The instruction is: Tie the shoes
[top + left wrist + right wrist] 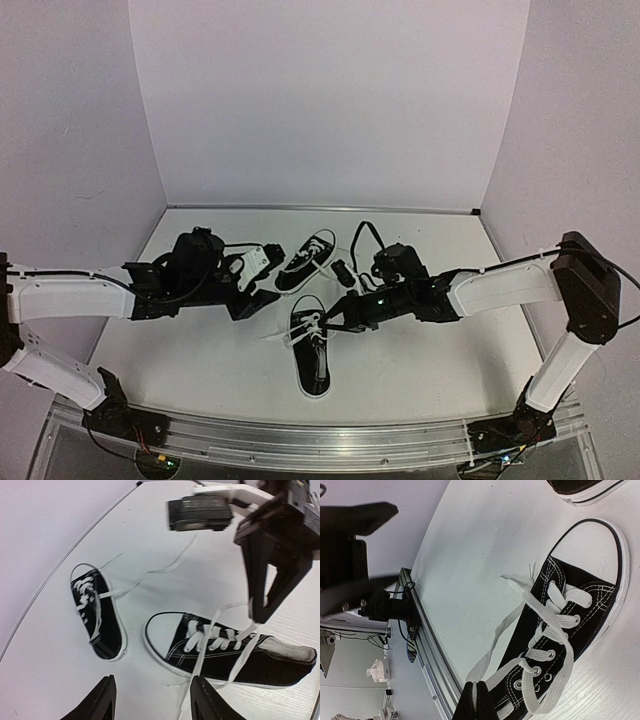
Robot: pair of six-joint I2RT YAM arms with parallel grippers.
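My right pincer (pixel 476 687) is clenched on a white lace (pixel 481 667) of the near shoe (pixel 311 358), with the flat strand pinched right at my fingertips and running up from there toward the eyelets. That shoe stands on its sole on the desk (pixel 420 370), roughly midway between my two arms, its laces threaded but not knotted. My left pincer (pixel 153 690) is released: its two black fingers (pixel 105 697) stand apart with nothing gripped, just to the left of the same shoe. A loose end of lace dangles close to one finger, but I cannot tell whether it touches. The far shoe (pixel 308 260) rests a little farther back, near its mate but not touching it, with an untied lace trailing over the desk.
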